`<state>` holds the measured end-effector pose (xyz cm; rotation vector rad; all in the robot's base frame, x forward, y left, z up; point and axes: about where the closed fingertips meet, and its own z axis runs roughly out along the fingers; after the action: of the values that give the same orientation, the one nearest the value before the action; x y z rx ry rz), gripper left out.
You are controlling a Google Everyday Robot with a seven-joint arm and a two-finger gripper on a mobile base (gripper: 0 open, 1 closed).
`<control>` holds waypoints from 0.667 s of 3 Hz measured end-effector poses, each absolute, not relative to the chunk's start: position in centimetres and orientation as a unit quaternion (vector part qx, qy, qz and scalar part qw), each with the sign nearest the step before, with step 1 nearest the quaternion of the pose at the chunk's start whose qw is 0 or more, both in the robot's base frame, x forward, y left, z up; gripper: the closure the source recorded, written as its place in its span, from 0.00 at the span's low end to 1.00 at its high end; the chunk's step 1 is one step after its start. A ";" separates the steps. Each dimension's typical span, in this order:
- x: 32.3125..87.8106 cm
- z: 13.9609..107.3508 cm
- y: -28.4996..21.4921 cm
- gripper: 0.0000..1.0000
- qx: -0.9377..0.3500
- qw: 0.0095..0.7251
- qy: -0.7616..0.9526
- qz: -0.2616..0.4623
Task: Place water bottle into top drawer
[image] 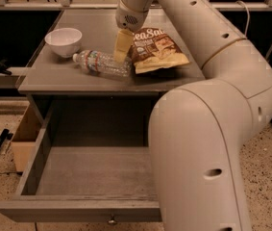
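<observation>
The water bottle [102,62] lies on its side on the grey table top [54,81], with its white cap pointing left toward the bowl. My gripper [122,47] comes down from above onto the bottle's right end, next to the chip bag. The top drawer [39,150] is pulled wide open below the table top, and the part of its inside that shows is bare. Its small round knob [111,220] is at the bottom edge. My arm's big elbow covers the drawer's right side.
A white bowl [63,41] stands at the table's left rear. A Sea Salt chip bag [157,49] lies right of the bottle, touching it. A cardboard box [24,139] sits on the floor left of the drawer. Dark shelving is behind.
</observation>
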<state>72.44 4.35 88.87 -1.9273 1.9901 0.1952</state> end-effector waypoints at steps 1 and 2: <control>71.3 88.2 7.8 0.00 -0.690 0.191 0.691 0.095; 65.9 84.1 12.7 0.00 -0.715 0.157 0.670 0.126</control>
<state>65.93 12.65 84.12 -2.0456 1.9159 0.3603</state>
